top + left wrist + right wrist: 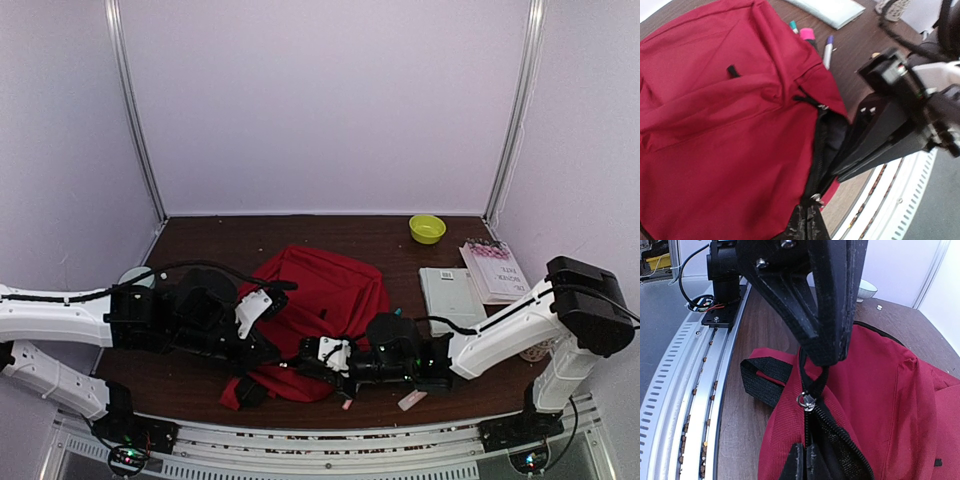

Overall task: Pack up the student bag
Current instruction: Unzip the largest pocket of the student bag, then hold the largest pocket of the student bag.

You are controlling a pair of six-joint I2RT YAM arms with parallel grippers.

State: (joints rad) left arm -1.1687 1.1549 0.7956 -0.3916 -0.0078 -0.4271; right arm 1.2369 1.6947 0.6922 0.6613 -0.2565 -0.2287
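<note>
Two grippers are clenched at the student bag's (325, 285) near corner. The left gripper (819, 361) pinches the zipper pull (812, 382), and the right gripper (804, 449) pinches the student bag's edge just right of it.

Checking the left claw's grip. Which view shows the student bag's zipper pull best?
Right wrist view: the zipper pull sits in the middle, pinched in the shut left claw, on the student bag. Left wrist view shows that claw's tip covering it; the top view hides it beneath the arm.
</note>
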